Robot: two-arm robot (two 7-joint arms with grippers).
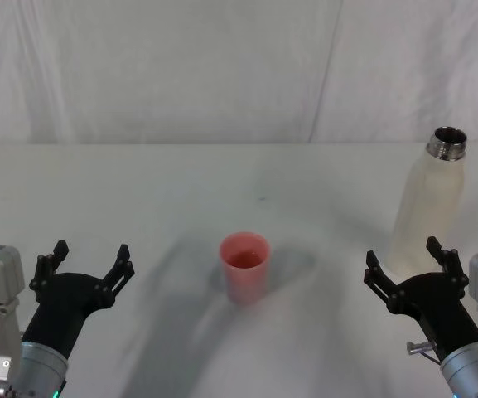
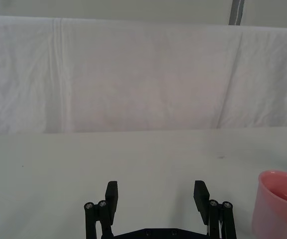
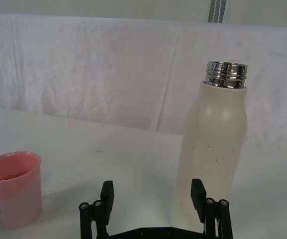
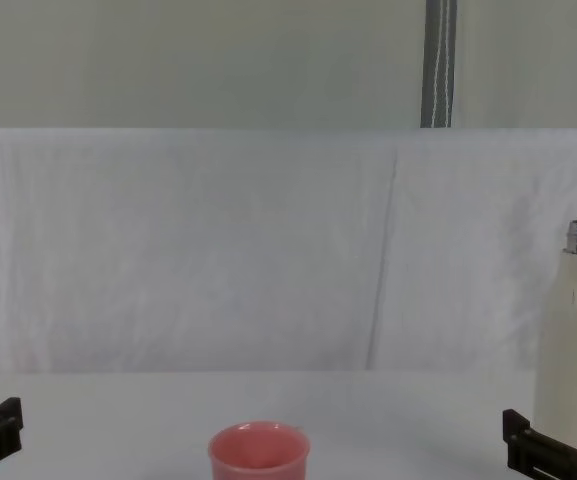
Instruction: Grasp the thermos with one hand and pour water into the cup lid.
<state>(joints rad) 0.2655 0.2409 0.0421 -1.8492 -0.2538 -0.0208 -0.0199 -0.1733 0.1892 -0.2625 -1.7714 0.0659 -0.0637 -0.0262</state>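
Observation:
The cream-white thermos [image 1: 432, 203] stands upright at the table's right, its steel neck uncapped; it also shows in the right wrist view [image 3: 214, 149] and the chest view [image 4: 575, 345]. The pink cup lid [image 1: 244, 265] sits upright near the table's middle [image 3: 12, 186] [image 4: 259, 457] [image 2: 277, 204]. My right gripper [image 1: 407, 259] [image 3: 153, 194] is open just in front of the thermos, apart from it. Low at the left, my left gripper [image 1: 89, 261] [image 2: 156, 195] is open over bare table, well left of the cup lid.
A white cloth-covered table [image 1: 139, 191] carries the things, with a white draped backdrop [image 1: 222, 66] behind its far edge. A grey vertical pole [image 4: 438, 62] stands behind the backdrop.

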